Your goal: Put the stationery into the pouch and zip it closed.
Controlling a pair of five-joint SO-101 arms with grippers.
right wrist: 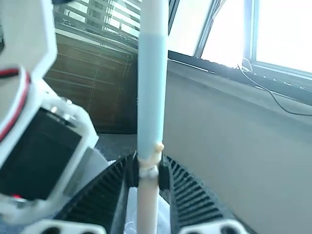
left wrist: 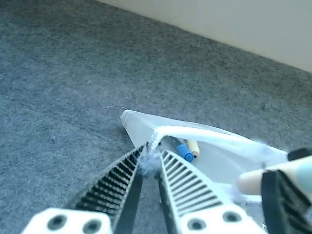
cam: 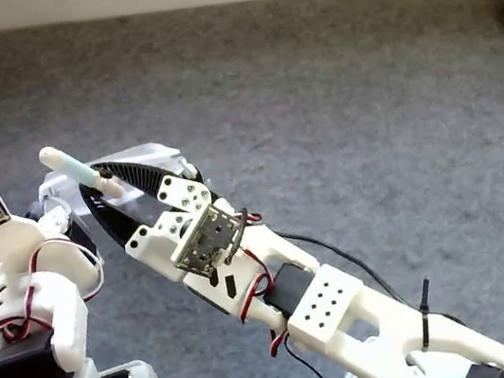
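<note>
The pen [right wrist: 148,97] is pinched between the jaws of the right gripper [right wrist: 146,173], and most of its visible length stands out beyond the tips. It is judged to be light, stiff and smooth. With so much barrel past the pinch it could swivel or slip, so a firm hold nearer its middle would be steadier.

The pouch [left wrist: 141,124] is taken at its fuzzy white rim by the left gripper [left wrist: 151,158], whose jaws are pressed together on that edge. The mouth is seen gaping just beyond the tips, with a blue piece [left wrist: 184,152] and a cream piece [left wrist: 193,146] lying inside. The pouch is judged to be thin, soft and floppy, apt to sag or fold shut unless its rim is held taut. For the closing, the rim is best pinned near one end while the other gripper draws along it.
</note>
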